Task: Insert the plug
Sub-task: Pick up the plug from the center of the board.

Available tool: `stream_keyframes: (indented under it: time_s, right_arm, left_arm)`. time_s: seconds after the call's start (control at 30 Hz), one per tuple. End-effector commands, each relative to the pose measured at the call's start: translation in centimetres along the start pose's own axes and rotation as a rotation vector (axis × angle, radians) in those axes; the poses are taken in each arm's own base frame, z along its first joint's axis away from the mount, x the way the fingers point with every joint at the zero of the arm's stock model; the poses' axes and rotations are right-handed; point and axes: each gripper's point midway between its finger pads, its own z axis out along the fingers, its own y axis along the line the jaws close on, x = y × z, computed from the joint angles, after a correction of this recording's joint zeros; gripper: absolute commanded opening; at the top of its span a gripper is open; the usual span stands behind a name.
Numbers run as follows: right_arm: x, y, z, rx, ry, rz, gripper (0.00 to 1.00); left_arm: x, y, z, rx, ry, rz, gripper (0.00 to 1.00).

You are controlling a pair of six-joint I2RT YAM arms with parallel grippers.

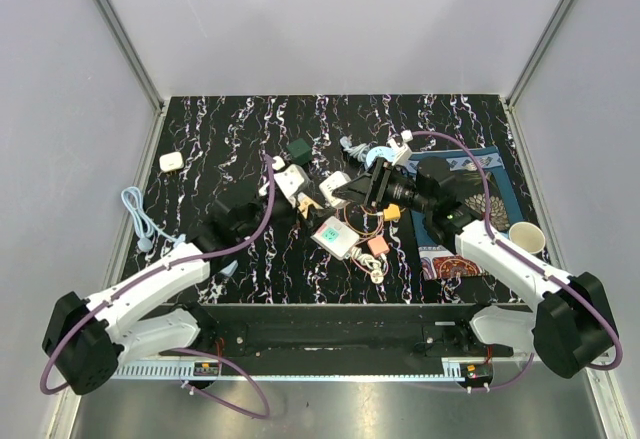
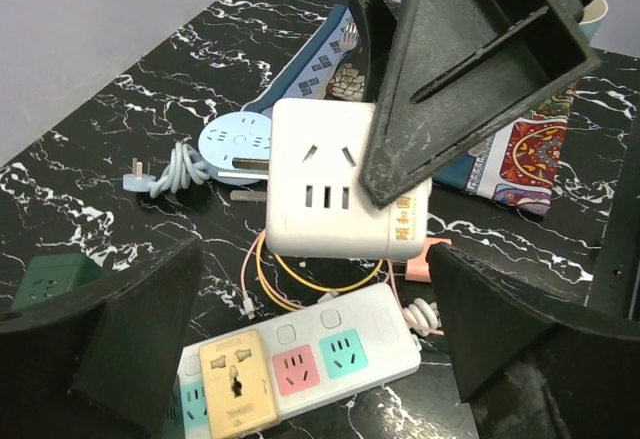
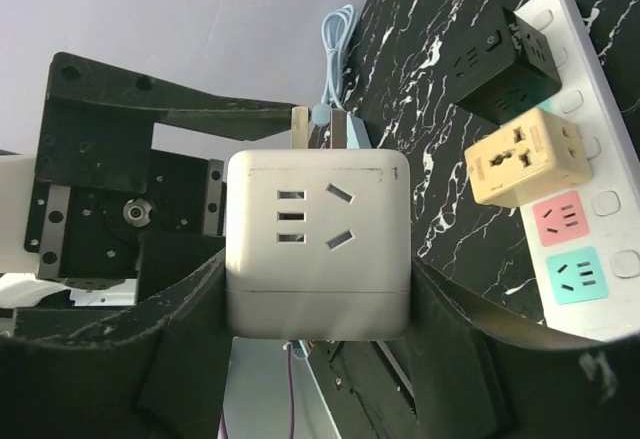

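My right gripper (image 1: 352,191) is shut on a white cube plug adapter (image 1: 336,185) and holds it above the table. In the right wrist view the cube (image 3: 318,249) sits between both fingers (image 3: 190,309), with its prongs pointing to the top of the picture. The white power strip (image 3: 598,194) lies off to the side with a black adapter (image 3: 500,64), a beige adapter (image 3: 525,169) and free pink and teal sockets. In the left wrist view the cube (image 2: 345,194) hangs just beyond the strip (image 2: 390,324). My left gripper (image 2: 325,354) is open and empty over the strip (image 1: 292,181).
A green cube (image 1: 298,151), the end of the white power strip (image 1: 338,236), loose cables and small chargers (image 1: 377,246) lie around the middle. A patterned cloth (image 1: 470,174) and a paper cup (image 1: 527,236) are on the right. A blue cable (image 1: 140,219) lies on the left.
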Motion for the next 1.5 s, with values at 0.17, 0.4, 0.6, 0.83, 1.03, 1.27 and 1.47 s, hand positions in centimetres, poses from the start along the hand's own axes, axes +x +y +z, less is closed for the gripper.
stream_keyframes:
  time_s: [0.17,0.4,0.6,0.83,1.03,1.27,1.47]
  right_arm:
    - [-1.7,3.9,-0.3,-0.124,-0.021,-0.076,0.14]
    - [-1.5,2.9,-0.1,-0.085,-0.018,-0.071,0.17]
    - [-1.7,2.4,0.3,-0.058,-0.009,-0.07,0.2]
    - [-1.4,2.0,0.5,-0.044,0.01,-0.065,0.31]
    - [-1.9,2.3,0.0,-0.006,0.009,-0.092,0.66]
    - [-3.2,1.9,-1.3,0.082,0.048,-0.106,0.9]
    - [-1.9,1.8,-1.4,0.086,0.211,-0.116,0.93]
  left_arm:
    - [-3.1,0.6,2.0,0.027,-0.096,0.119,0.91]
    - [-3.8,0.1,2.5,0.055,-0.129,0.078,0.8]
    - [-3.7,-0.1,2.6,0.054,-0.146,0.029,0.74]
    - [-3.9,0.1,2.7,0.045,-0.163,0.028,0.38]
    - [-2.6,-0.3,2.4,0.069,-0.117,0.071,0.12]
    - [-0.7,-1.3,1.3,0.16,0.013,0.198,0.02]
    - [-0.7,-2.8,0.6,0.267,0.052,0.246,0.02]
